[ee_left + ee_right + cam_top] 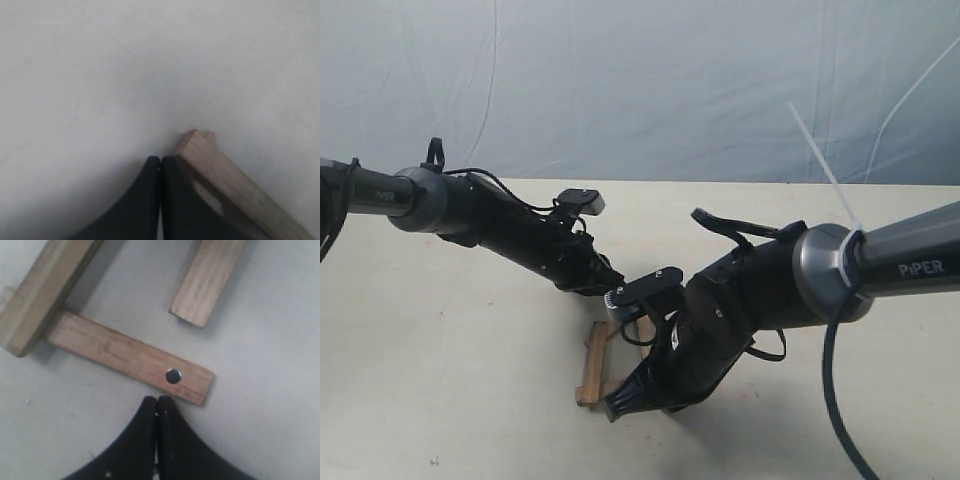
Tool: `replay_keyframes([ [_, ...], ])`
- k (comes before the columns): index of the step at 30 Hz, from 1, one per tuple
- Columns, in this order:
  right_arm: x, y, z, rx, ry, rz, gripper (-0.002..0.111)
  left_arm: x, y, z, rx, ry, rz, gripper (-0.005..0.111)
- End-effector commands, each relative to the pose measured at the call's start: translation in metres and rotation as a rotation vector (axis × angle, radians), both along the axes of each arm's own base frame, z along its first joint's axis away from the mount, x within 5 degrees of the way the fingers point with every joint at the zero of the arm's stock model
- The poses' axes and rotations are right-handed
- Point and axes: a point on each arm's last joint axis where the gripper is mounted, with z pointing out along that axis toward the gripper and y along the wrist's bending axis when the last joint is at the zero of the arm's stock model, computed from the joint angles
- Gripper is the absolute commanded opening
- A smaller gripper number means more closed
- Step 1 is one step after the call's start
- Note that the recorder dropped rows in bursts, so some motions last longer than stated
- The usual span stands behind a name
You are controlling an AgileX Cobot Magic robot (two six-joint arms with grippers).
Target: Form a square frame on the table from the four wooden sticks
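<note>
Toward the near middle of the table (440, 380), the wooden sticks (591, 364) lie as a seemingly unfinished frame, so your left gripper (160, 159) and right gripper (157, 400), both pinched together and empty, sit beside slat ends to nudge.

I see the left arm (510, 235) and right arm (750, 300) meeting over the surface (440, 380); right gripper (620, 403) low beside one stick (590, 365), others mostly hidden.
</note>
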Motion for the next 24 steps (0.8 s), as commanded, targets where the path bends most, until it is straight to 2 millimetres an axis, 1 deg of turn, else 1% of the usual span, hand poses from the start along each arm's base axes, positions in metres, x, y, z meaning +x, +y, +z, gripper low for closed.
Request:
replay_keyframes([
  [1, 0.002, 0.002, -0.002, 0.005, -0.023, 0.018, 0.000, -0.010, -0.012, -0.004, 0.062, 0.002, -0.078, 0.000],
  [5, 0.002, 0.002, -0.003, -0.006, -0.028, 0.030, 0.000, -0.011, -0.013, -0.005, 0.075, 0.009, -0.076, 0.000],
  [11, 0.003, 0.001, -0.003, -0.016, -0.046, 0.051, 0.000, -0.013, -0.008, -0.010, 0.150, 0.018, -0.108, 0.000],
  [15, 0.004, 0.002, -0.003, -0.008, -0.053, 0.051, 0.000, -0.013, -0.008, -0.010, 0.147, 0.019, -0.106, 0.000],
  [20, 0.004, 0.001, -0.014, -0.041, -0.036, 0.066, 0.000, -0.015, -0.009, -0.009, 0.140, 0.033, -0.116, 0.000],
  [24, 0.006, 0.003, -0.021, -0.027, -0.049, 0.065, 0.000, -0.016, -0.009, -0.009, 0.135, 0.044, -0.130, 0.000],
])
